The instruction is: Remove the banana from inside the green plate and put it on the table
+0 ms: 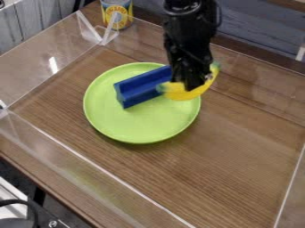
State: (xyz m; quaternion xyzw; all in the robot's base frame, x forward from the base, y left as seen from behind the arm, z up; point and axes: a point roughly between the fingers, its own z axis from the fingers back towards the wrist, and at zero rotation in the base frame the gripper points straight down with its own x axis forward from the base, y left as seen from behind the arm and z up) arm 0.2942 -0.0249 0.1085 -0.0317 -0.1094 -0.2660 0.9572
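The banana (pixel 188 88) is small and yellow, and it hangs in the air over the right rim of the green plate (pixel 137 125). My gripper (pixel 190 75) comes down from above and is shut on the banana. Its black fingers (pixel 181 64) cover the banana's upper part. A blue block (pixel 141 85) lies inside the plate, left of the banana. The brown wood-grain table (pixel 226 169) spreads out around the plate.
Clear acrylic walls (pixel 36 142) border the table on the left, front and back. A yellow-and-white container (pixel 114 12) stands behind the back wall. Bare wood lies to the right of the plate and in front of it.
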